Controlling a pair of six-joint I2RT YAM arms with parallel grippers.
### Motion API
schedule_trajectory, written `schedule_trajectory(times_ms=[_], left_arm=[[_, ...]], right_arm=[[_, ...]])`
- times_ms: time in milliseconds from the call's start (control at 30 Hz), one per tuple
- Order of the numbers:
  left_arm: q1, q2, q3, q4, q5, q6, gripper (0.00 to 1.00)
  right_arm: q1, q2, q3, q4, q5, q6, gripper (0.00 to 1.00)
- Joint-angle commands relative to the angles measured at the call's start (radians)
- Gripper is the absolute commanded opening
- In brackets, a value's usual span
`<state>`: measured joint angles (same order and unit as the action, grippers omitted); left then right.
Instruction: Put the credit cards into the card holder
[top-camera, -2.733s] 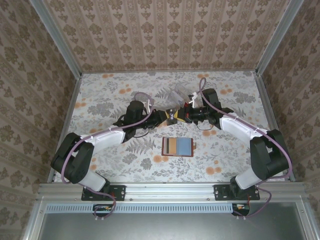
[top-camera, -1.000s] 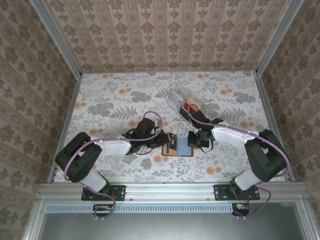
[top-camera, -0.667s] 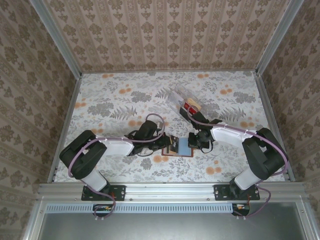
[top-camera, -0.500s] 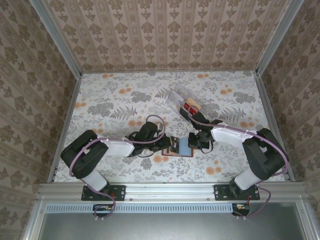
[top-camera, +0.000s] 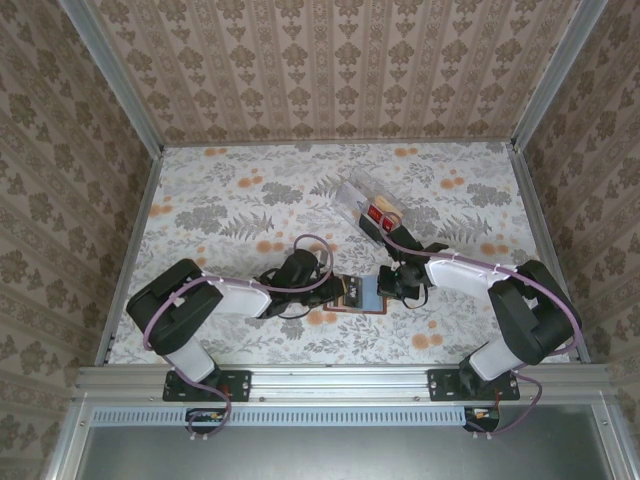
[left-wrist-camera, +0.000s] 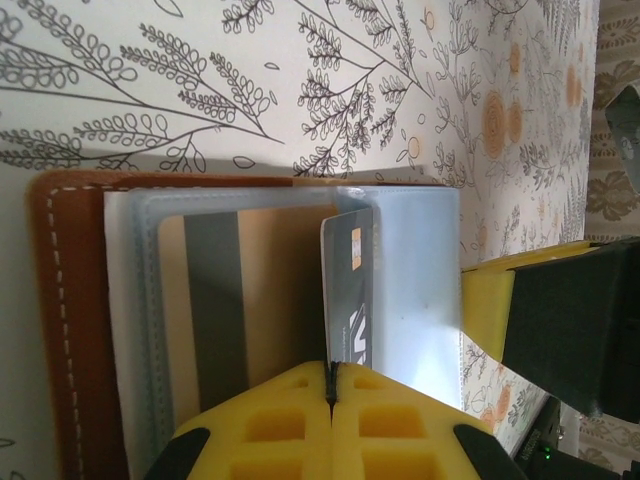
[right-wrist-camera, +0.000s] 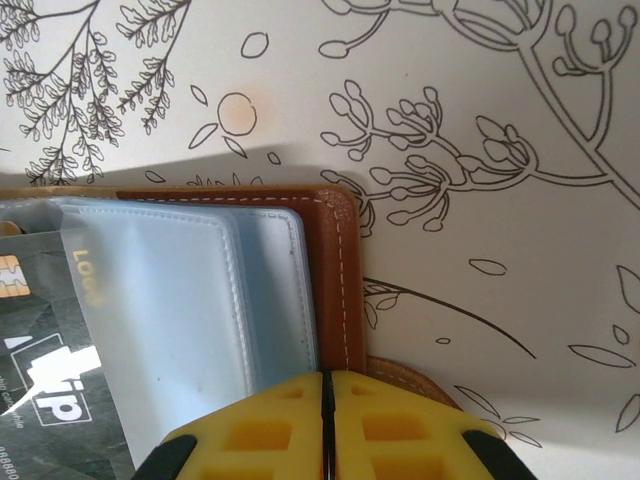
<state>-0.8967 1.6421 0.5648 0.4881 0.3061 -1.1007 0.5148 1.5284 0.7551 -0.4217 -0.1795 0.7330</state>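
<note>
a: what's the left gripper (left-wrist-camera: 330, 372) got?
b: it's clamped on a dark grey plastic credit card (left-wrist-camera: 348, 290), held low over the open brown leather card holder (left-wrist-camera: 70, 300) on the flowered table (left-wrist-camera: 200, 80).
a: and the right gripper (right-wrist-camera: 322, 385)?
b: jaws pressed together at the holder's right edge.

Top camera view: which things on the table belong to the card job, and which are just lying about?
In the job: card holder, lying open; dark grey card, clamped in the left gripper; right gripper, at the holder's edge.

Lying about: clear plastic case with a red item inside, possibly another card; cannot tell.
</note>
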Motion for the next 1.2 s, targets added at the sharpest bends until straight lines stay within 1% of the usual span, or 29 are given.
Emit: schedule_trajectory(times_ms=[0, 167, 533, 667, 900, 1067, 1167], left_arm=[[-0.010, 0.020, 0.009, 0.004, 0.004, -0.008, 0.00], [-0.014, 0.027, 0.019, -0.002, 0.014, -0.006, 0.00], [-0.029, 0.058, 0.092, -0.066, 0.017, 0.020, 0.05], [-0.031, 0.068, 0.109, -0.084, 0.021, 0.024, 0.11], [-0.037, 0.038, 0.115, -0.163, -0.023, 0.041, 0.24], [-0.051, 0.039, 0.176, -0.270, -0.040, 0.098, 0.27], [-0.059, 0.048, 0.210, -0.302, -0.041, 0.126, 0.28]], right_arm=[[0.006, 0.048, -0.053, 0.002, -0.001, 0.019, 0.11], [0.005, 0.049, -0.051, 0.003, 0.000, 0.017, 0.11], [0.008, 0.046, -0.056, 0.026, -0.036, 0.024, 0.11], [0.008, 0.045, -0.062, 0.036, -0.045, 0.032, 0.10], [0.011, 0.049, -0.063, 0.041, -0.046, 0.035, 0.10], [0.010, 0.050, -0.062, 0.041, -0.048, 0.035, 0.10], [0.010, 0.052, -0.060, 0.041, -0.050, 0.034, 0.10]])
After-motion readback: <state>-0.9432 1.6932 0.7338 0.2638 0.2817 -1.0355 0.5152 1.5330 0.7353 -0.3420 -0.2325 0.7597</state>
